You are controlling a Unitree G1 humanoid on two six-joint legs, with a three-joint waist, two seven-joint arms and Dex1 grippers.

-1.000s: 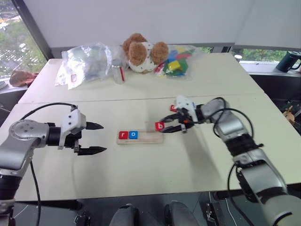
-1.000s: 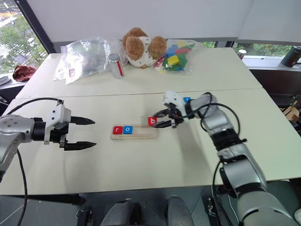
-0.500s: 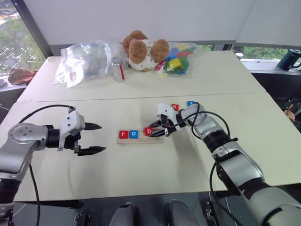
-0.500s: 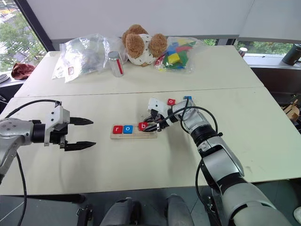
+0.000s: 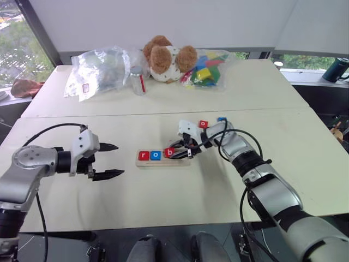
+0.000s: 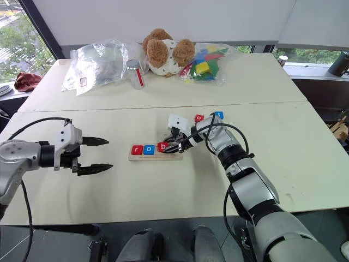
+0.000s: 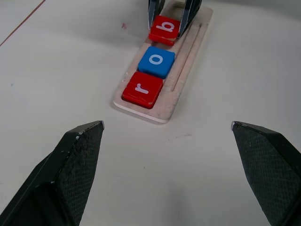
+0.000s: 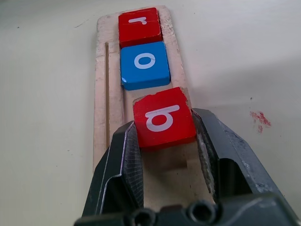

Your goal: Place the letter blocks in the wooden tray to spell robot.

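Right now the right tool (image 8: 164,141) is clamped on the red "b" tile (image 8: 163,117), one black finger (image 8: 123,160) on each side of it, holding it tilted over the wooden tray (image 8: 104,94). The tile sits just beside the blue "o" tile (image 8: 144,65), third in the row; whether its underside already touches the wood cannot be told. Beyond the "o" lies the red "r" tile (image 8: 139,26) at the tray's far end from this tool, both flat in the tray. The rest of the tray under the tool is bare wood.

Out to the robot's left, the left tool (image 5: 109,161) hangs over the desk (image 5: 163,191) with its two fingers spread wide and nothing between them, pointing toward the tray and well apart from it.

Behind the right arm, two more tiles lie on the desk near each other: a red one (image 6: 199,117) and a blue one (image 6: 218,114).

At the far edge of the desk sit a teddy bear (image 5: 163,57), a clear bag of coloured toy blocks (image 5: 204,71), a small jar (image 5: 136,81) and a crumpled plastic bag (image 5: 101,68).
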